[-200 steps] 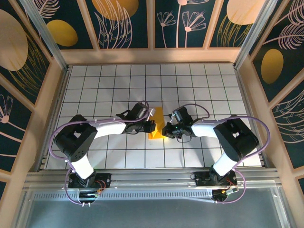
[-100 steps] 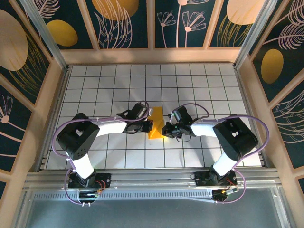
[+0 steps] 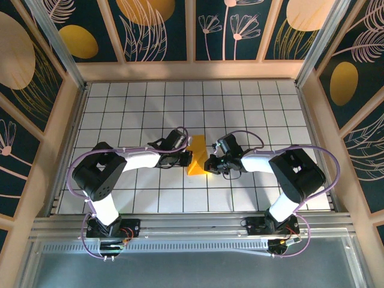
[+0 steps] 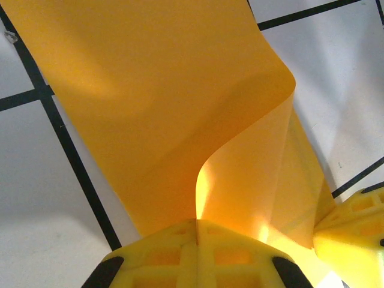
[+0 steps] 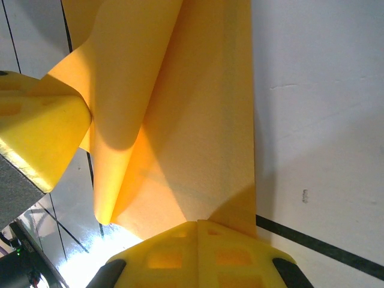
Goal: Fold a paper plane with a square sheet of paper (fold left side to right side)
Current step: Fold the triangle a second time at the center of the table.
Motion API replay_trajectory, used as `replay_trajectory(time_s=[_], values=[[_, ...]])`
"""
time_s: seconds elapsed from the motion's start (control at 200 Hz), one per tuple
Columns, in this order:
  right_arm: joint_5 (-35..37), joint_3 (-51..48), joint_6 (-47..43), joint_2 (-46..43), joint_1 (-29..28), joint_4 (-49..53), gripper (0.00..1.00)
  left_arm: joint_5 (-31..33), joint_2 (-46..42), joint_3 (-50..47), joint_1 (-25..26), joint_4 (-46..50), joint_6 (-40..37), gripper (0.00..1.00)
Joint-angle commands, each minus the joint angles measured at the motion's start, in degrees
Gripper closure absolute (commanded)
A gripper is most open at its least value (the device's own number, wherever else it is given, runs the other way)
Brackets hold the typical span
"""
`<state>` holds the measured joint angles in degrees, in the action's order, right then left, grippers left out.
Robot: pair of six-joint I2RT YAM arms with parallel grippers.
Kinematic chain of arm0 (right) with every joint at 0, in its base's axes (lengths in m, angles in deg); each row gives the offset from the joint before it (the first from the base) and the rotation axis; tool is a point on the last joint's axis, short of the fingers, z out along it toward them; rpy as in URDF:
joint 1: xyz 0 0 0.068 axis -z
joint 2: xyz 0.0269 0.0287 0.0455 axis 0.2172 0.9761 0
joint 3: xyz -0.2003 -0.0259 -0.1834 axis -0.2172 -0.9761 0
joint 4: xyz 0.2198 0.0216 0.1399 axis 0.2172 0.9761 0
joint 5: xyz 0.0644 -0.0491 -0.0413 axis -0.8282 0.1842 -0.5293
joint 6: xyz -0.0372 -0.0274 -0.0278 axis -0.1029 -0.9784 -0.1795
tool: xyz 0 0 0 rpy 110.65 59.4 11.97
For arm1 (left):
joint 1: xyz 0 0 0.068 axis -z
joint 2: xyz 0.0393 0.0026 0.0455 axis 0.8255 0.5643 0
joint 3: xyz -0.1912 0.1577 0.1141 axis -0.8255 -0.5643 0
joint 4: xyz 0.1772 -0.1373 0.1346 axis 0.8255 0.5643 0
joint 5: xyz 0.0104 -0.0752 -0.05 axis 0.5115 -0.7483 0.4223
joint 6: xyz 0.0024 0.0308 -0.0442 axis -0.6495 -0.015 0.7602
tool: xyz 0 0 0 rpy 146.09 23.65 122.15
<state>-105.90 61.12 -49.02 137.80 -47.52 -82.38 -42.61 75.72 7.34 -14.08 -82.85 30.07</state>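
A thin orange-yellow sheet of paper [image 3: 197,156], partly folded and curled, is found at the middle of the white gridded table [image 3: 120,102]. One edge is pinched by the fully closed left gripper [image 4: 196,223], the opposite edge by the fully closed right gripper [image 5: 197,222].

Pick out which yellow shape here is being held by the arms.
The orange-yellow paper sheet at the middle of the table: both arms' jaws are shut on it. The other yellow shapes are painted wall ovals, which nothing touches.

White black-gridded tabletop [image 3: 240,102] amid wood-framed dark walls [image 3: 252,48] with yellow ovals [image 3: 78,41] and pale flowers [image 3: 210,24].
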Motion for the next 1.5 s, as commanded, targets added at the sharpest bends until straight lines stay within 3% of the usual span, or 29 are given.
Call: replay_trajectory(time_s=[0.0, 1.201, 1.356, 1.496], values=[[2.9, 0.0, -1.3, 1.5, -0.5, 4.7, 1.00, 0.9, 0.9, 1.5, -0.4, 0.6, -0.9, 1.00], [0.8, 1.8, -1.0, -0.9, -0.4, 4.3, 1.00, 0.7, 3.9, 1.7, -0.4, 1.3, -2.0, 1.00], [-1.4, 2.0, 0.6, -4.3, 0.3, 1.4, 1.00, 0.5, 4.8, 2.0, -0.5, 2.0, -2.5, 1.00], [-4.7, 0.1, 5.3, -5.6, 1.7, -7.4, 1.00, 0.1, 5.0, 2.1, -0.4, 2.1, -2.7, 1.00]])
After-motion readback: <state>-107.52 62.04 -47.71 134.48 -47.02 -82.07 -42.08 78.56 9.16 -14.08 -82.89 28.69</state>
